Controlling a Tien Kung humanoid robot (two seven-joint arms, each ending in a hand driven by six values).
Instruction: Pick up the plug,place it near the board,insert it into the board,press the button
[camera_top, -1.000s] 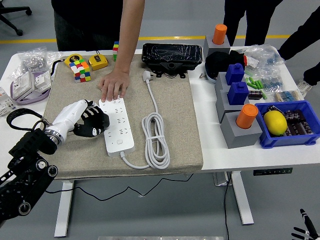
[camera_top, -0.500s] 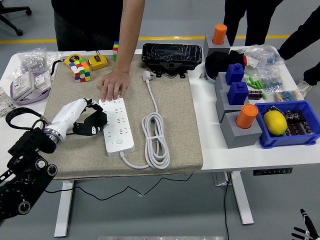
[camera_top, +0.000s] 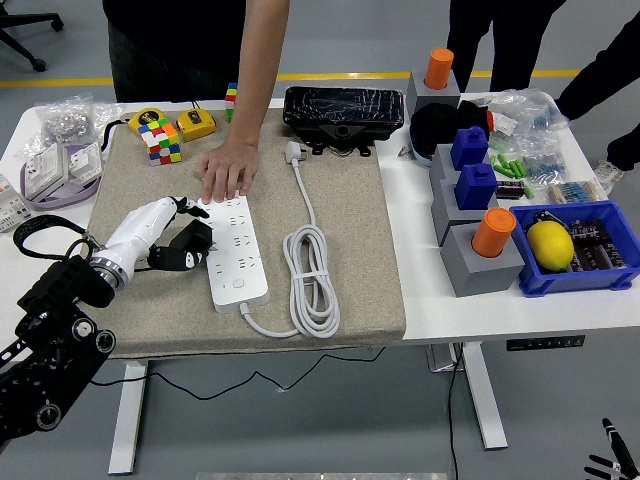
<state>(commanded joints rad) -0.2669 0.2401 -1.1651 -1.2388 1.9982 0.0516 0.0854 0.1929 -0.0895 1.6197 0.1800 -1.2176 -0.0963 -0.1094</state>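
Pulling slightly back to the left since a second ago, the robot's left hand (camera_top: 165, 235) is hovering beside the white power strip (camera_top: 237, 250), its fingers loosely curled and grasping a black plug. A person's hand (camera_top: 227, 172) is pressing the strip's far end onto the tan mat (camera_top: 350, 230). The white plug (camera_top: 294, 152) is lying on the mat beyond the coiled cord (camera_top: 312, 280).

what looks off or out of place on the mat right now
Nothing is spilled or damaged. Two things stand out: a person's hand is pressed flat on the far end of the power strip, steadying it, and the strip's own white plug lies loose on the mat, so the strip seems unpowered.
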